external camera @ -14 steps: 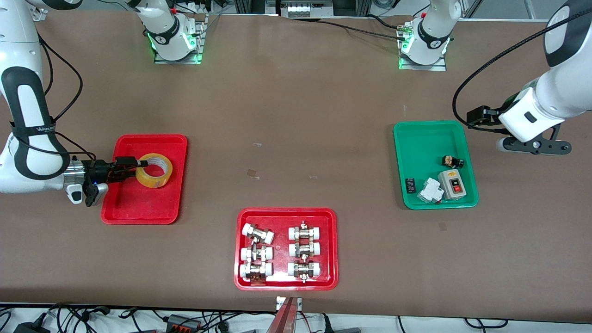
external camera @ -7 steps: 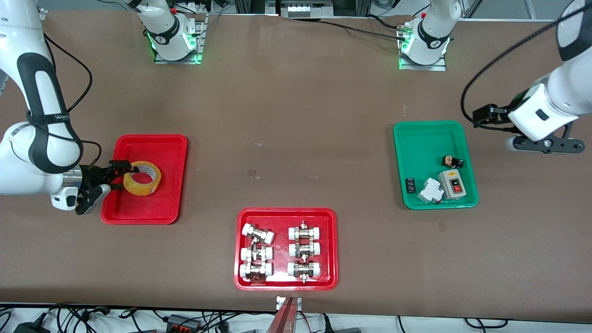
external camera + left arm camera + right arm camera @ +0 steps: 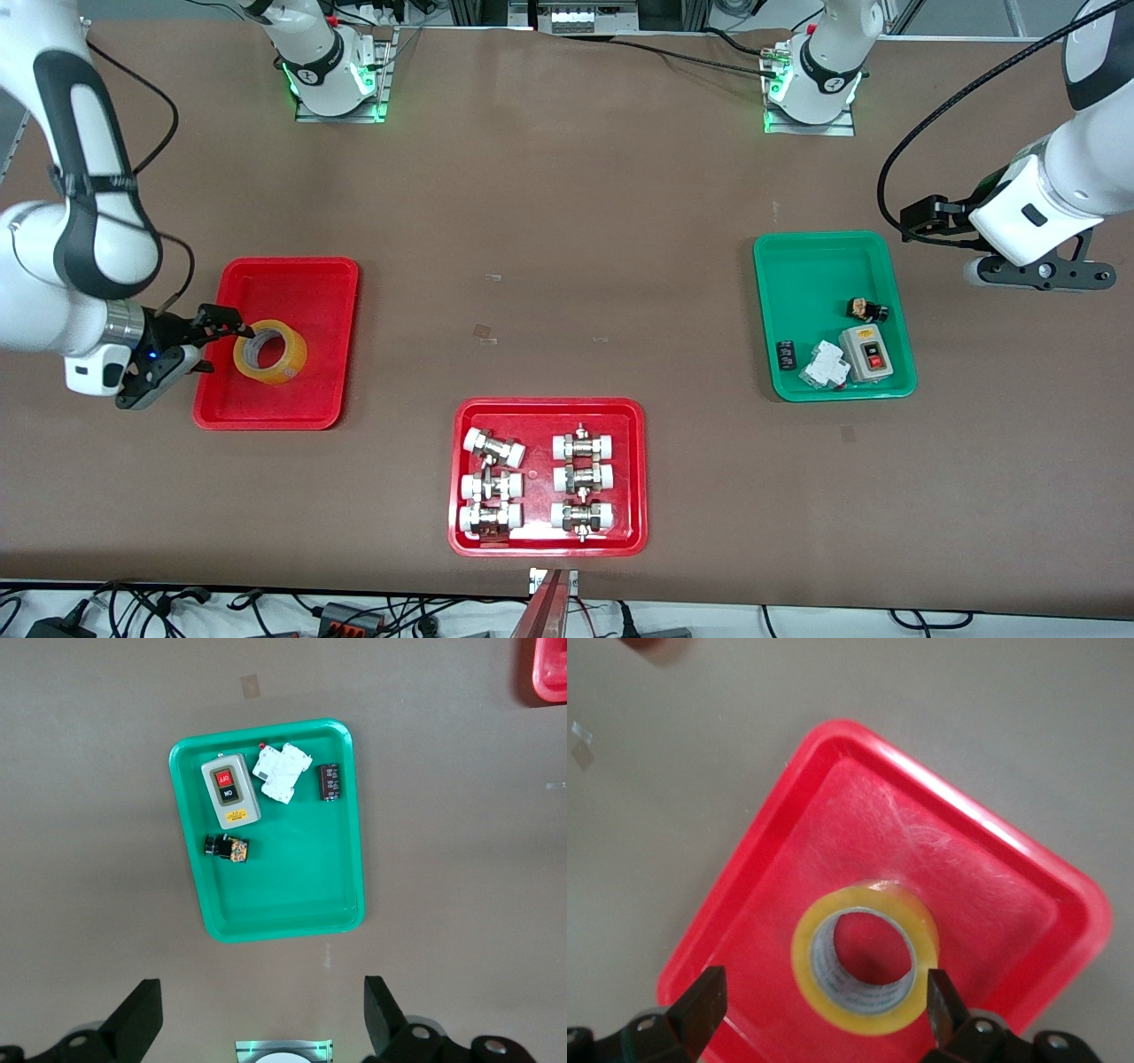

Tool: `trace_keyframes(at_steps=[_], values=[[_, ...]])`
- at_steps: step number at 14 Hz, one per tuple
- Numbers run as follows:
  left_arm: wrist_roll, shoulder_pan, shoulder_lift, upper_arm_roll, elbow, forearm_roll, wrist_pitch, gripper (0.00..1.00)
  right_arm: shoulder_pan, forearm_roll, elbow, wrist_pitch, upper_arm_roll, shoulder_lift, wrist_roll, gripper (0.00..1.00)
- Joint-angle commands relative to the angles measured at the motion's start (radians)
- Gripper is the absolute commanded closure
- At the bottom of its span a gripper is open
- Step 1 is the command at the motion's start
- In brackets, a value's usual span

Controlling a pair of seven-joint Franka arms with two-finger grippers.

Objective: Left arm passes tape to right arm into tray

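Observation:
The yellow tape (image 3: 270, 352) rests in the plain red tray (image 3: 301, 283), in the part nearer the front camera. My right gripper (image 3: 209, 344) is open at the tray's edge toward the right arm's end of the table, just clear of the roll. In the right wrist view the tape (image 3: 804, 955) shows its pale core, with the red tray (image 3: 859, 815) under it. The right gripper (image 3: 824, 994) is drawing up and away from the roll with its fingers wide. My left gripper (image 3: 1036, 275) is open and empty over bare table beside the green tray (image 3: 815, 266); it also shows in the left wrist view (image 3: 261, 1003).
The green tray (image 3: 283, 895) holds a switch box (image 3: 229, 791), a white breaker (image 3: 282, 773) and small dark parts. A second red tray (image 3: 547, 404) with white-capped metal fittings lies near the table's front edge. Both arm bases stand along the table's edge farthest from the front camera.
The right gripper carried the tape toward the front camera within the red tray, opened and let it go. The left arm drifted slightly beside the green tray.

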Motion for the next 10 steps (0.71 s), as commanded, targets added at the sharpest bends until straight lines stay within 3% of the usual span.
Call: trace_keyframes(at_steps=[1,6,10], values=[[0.003,0.007,0.003,-0.004,0.020,-0.006,0.024,0.00,0.070,-0.068,-0.125,0.011,-0.005,-0.199,0.202,0.00],[0.006,0.007,0.003,-0.002,0.020,-0.009,0.027,0.00,0.153,-0.177,-0.153,-0.129,0.006,-0.400,0.570,0.00],[0.009,0.008,0.003,-0.001,0.020,-0.010,0.027,0.00,0.182,-0.185,-0.155,-0.238,0.008,-0.511,0.724,0.00]])
